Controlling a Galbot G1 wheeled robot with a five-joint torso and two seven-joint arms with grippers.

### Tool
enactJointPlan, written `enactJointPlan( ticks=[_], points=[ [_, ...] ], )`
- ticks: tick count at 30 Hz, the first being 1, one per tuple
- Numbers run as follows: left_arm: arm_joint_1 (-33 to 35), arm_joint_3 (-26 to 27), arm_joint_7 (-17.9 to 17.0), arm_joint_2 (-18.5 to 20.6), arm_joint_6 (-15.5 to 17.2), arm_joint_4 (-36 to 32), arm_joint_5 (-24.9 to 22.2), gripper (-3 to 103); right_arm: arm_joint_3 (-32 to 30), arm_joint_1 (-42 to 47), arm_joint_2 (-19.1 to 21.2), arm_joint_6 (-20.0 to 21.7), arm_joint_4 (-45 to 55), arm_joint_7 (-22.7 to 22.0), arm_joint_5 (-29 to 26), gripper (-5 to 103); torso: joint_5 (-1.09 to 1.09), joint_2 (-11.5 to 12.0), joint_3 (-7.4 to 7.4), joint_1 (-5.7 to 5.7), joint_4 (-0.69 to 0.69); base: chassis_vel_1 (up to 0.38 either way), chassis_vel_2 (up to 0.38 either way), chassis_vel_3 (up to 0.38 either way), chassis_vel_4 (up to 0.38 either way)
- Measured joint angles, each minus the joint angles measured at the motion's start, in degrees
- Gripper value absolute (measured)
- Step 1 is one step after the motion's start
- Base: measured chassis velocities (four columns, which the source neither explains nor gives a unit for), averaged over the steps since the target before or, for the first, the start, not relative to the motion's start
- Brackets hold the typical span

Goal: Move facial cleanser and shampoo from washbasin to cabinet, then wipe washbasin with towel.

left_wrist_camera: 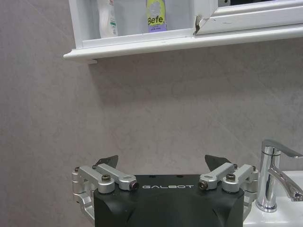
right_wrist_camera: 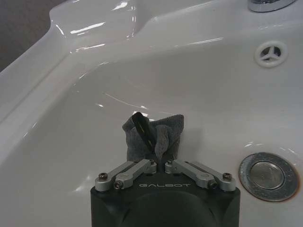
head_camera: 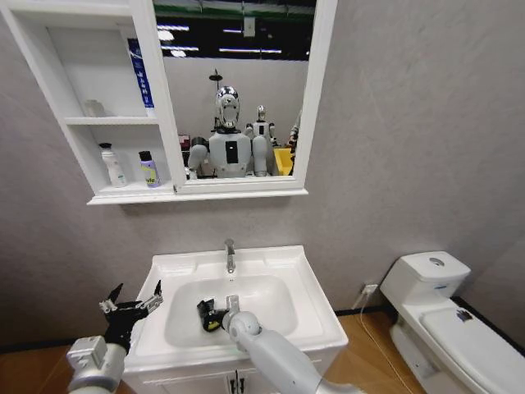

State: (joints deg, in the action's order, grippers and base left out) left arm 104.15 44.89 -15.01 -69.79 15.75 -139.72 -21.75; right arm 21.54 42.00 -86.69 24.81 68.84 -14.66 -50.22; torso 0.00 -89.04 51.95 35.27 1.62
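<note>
The small dark grey cloth towel with a yellow-green stripe [right_wrist_camera: 154, 136] is pinched between the closed fingers of the right end effector [right_wrist_camera: 161, 164], which is held low inside the bowl of the white rectangular ceramic washbasin [head_camera: 316, 316], beside the round chrome drain [right_wrist_camera: 266, 176]. Two bottles, a white one [head_camera: 112, 165] and a purple-labelled one with a black cap [head_camera: 148, 169], are seen standing on the lowest shelf of the tall white open-shelved cabinet [head_camera: 78, 82] joined to the mirror, so the moving part of the task is judged done and the wiping is taken to be the step in hand. For this to be done well, the cloth should be pressed flat against the ceramic (only a bunched tuft projects past the fingertips), and the strokes should be carried across the bowl and rim while the metal fingers are kept off the glaze and clear of the chrome tap [head_camera: 230, 255]. The left end effector [head_camera: 131, 305] is held idle with its fingers spread wide, just beside the basin's left edge.
</note>
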Motion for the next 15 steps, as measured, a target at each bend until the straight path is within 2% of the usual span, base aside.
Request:
enactJointPlan(
  ticks=[1, 7, 15],
  points=[
    [0.00, 0.00, 0.00, 0.00, 0.00, 0.00, 0.00, 100, 0.00, 0.00, 0.00, 0.00, 0.00, 0.00, 0.00, 3, 0.00, 0.00, 0.00, 0.00, 0.00, 0.000, 0.000, 0.000, 0.000],
    [0.00, 0.00, 0.00, 0.00, 0.00, 0.00, 0.00, 100, -3.80, 2.96, 6.79, 0.64, 3.19, -0.57, -0.11, 3, 0.00, 0.00, -0.01, 0.00, 0.04, 0.000, 0.000, 0.000, 0.000],
    [0.00, 0.00, 0.00, 0.00, 0.00, 0.00, 0.00, 100, -10.16, 8.08, 12.12, 0.89, 9.56, -0.89, -0.50, 3, 0.02, 0.00, -0.01, -0.01, 0.03, 0.000, 0.000, 0.000, 0.000]
  ],
)
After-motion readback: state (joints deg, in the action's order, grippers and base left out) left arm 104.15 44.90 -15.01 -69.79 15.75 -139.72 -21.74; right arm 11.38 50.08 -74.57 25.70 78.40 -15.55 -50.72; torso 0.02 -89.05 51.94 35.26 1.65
